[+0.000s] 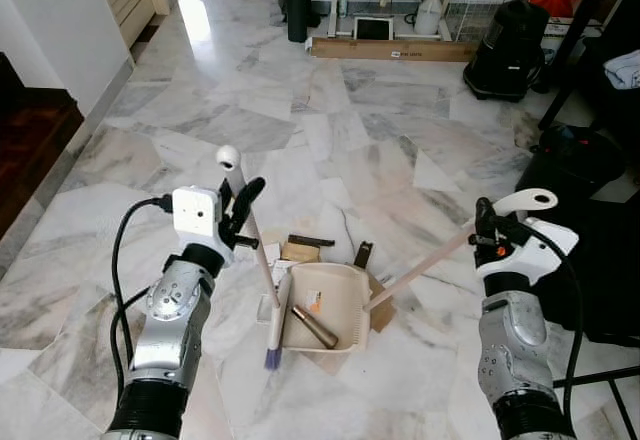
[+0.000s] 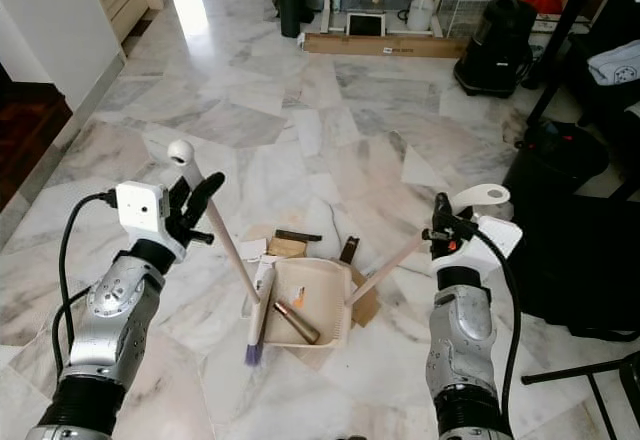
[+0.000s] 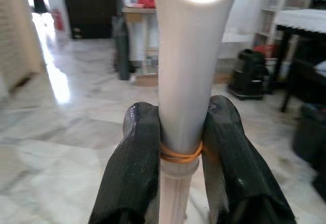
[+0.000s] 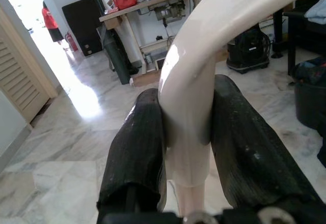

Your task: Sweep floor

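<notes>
Dustpan (image 1: pixel 335 305) with brown debris (image 1: pixel 314 327)

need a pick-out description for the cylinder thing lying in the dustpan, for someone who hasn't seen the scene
On the marble floor straight ahead of the robot sits a cream dustpan, with the broom head along its left edge. Inside the pan lies a short brown cylinder, slanted across the tray. Unlike the flat cardboard scraps around the pan, it is round, metallic-looking and inside the pan.
</notes>
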Available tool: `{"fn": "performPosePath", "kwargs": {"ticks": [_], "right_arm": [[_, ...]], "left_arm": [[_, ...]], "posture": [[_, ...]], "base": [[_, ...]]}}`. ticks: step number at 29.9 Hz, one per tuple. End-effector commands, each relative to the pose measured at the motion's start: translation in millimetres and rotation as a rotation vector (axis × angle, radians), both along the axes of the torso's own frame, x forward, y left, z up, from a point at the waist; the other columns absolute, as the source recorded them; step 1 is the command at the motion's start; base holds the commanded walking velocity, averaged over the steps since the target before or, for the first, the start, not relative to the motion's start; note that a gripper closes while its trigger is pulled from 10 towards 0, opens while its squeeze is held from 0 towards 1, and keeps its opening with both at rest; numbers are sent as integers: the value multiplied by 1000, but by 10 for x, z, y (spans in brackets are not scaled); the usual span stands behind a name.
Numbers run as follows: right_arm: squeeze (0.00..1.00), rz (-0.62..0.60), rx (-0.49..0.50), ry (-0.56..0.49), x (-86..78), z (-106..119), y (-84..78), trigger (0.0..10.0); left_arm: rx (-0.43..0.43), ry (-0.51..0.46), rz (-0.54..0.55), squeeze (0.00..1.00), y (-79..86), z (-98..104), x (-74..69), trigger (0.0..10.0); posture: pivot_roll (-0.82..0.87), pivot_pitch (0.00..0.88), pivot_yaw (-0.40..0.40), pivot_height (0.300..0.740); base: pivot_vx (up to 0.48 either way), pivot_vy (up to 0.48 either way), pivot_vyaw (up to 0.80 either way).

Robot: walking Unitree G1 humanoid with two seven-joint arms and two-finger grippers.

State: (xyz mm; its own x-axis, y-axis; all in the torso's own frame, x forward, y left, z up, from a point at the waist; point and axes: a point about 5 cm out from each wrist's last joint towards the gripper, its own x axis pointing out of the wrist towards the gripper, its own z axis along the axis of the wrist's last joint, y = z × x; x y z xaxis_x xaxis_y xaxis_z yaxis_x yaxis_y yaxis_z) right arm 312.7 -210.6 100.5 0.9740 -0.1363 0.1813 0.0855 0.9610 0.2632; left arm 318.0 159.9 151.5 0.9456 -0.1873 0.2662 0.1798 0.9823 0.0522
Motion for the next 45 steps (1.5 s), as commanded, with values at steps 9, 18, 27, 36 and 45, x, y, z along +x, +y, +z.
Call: {"fn": "performPosePath", "kwargs": {"ticks": [9,18,27,36,45], "right_arm": [[0,19,2,-58,18,115,56,10000],[0,25,-4,-54,21,114,61,10000],[0,29,-32,-58,18,125,58,10000],[0,33,-32,-59,20,127,69,10000],[0,39,-34,-61,25,131,85,10000]], "left_arm": [[71,-70,93,0,137,48,-49,10000],[82,-80,135,0,164,32,-60,10000],[71,-81,133,0,139,20,-50,10000],[71,-84,133,0,130,23,-40,10000],[75,-84,130,0,126,23,-38,10000]], "posture": [[30,71,-5,740],[28,82,-11,740],[24,82,-14,740],[26,79,-13,740],[27,80,-12,740]], "base": [[0,0,359],[0,0,754],[0,0,798],[0,0,797],[0,0,800]]}}
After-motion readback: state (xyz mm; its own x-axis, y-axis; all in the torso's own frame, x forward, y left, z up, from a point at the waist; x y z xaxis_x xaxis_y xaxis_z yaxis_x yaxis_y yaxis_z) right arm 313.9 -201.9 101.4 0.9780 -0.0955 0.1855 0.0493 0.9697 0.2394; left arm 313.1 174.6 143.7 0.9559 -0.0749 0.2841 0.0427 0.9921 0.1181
